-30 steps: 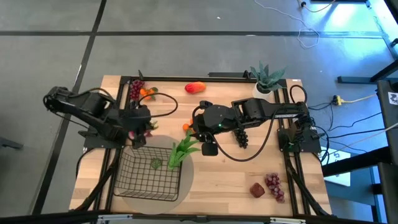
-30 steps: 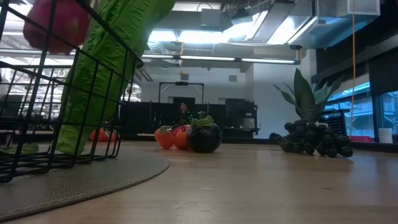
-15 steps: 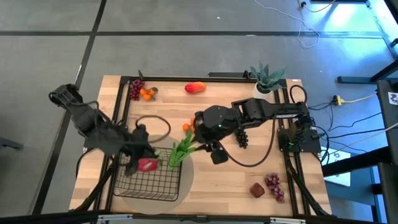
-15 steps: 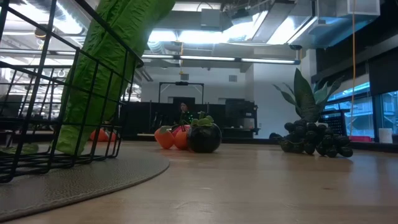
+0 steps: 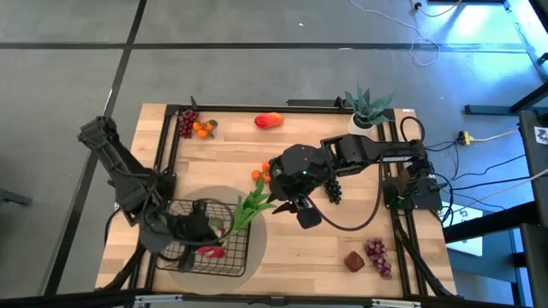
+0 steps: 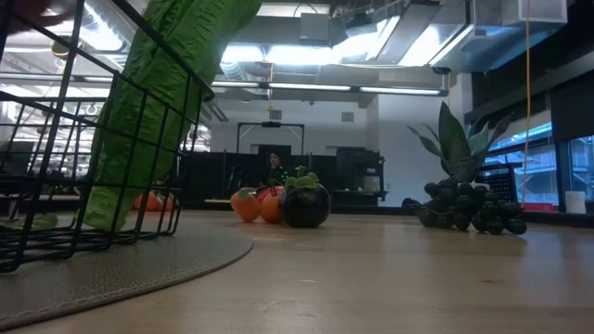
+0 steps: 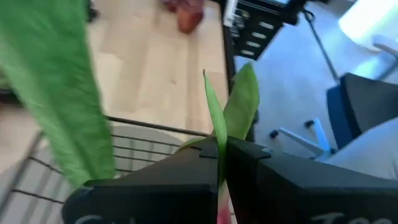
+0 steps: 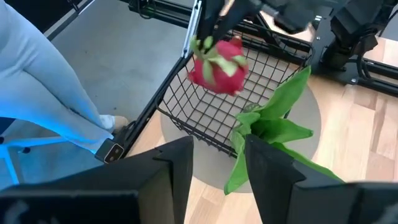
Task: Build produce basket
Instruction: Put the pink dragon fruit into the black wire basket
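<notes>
Hanging over the basket (image 5: 224,257), your left pincer (image 5: 208,246) is clamped on the pink dragon fruit (image 8: 217,66) by its green leaf tip. That basket sits on a round mat (image 5: 255,224) near the tabletop's (image 5: 317,248) front left corner. Your right pincer (image 5: 295,205) is part open and empty near the leafy stalk (image 5: 248,205), which rests over the basket's far right rim.
</notes>
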`<state>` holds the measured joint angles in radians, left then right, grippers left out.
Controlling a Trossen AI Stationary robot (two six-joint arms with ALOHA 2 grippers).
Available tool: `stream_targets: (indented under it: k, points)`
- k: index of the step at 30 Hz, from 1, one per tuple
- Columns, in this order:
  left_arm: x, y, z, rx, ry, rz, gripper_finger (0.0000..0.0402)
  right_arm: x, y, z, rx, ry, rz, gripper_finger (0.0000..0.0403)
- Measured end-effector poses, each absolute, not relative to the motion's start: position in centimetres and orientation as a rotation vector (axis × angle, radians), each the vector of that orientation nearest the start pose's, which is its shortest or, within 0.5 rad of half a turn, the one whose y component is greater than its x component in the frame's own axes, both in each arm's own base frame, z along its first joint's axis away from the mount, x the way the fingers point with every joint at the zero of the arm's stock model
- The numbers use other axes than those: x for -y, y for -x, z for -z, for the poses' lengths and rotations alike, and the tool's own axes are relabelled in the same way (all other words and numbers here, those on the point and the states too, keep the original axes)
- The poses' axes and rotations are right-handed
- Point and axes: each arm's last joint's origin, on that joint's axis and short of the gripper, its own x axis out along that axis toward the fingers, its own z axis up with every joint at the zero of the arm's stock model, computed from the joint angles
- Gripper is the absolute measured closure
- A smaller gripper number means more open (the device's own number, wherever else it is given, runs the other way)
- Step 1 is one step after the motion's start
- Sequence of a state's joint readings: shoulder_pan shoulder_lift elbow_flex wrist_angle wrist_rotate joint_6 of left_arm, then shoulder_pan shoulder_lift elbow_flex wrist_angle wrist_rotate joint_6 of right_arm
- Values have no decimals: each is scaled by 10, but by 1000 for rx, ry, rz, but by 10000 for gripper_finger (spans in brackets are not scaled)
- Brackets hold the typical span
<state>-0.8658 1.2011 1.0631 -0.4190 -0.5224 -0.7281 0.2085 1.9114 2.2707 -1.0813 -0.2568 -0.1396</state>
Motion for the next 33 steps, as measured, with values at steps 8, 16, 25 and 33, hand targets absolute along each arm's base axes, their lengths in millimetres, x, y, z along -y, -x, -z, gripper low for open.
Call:
stream_targets:
  k: [8, 16, 25, 33]
  points:
    - [199, -169, -298, -440, 341, 267, 401, -88, -378, -431, -702, 85, -484, 269]
    - [189, -179, -274, -413, 367, 234, 401, -88, -380, -433, -677, 91, -485, 269]
    - [183, -215, -259, -379, 327, 278, 401, -88, -380, -433, -666, 139, -503, 270]
    - [182, -241, -244, -395, 346, 375, 401, -88, -380, -433, -665, 143, -504, 270]
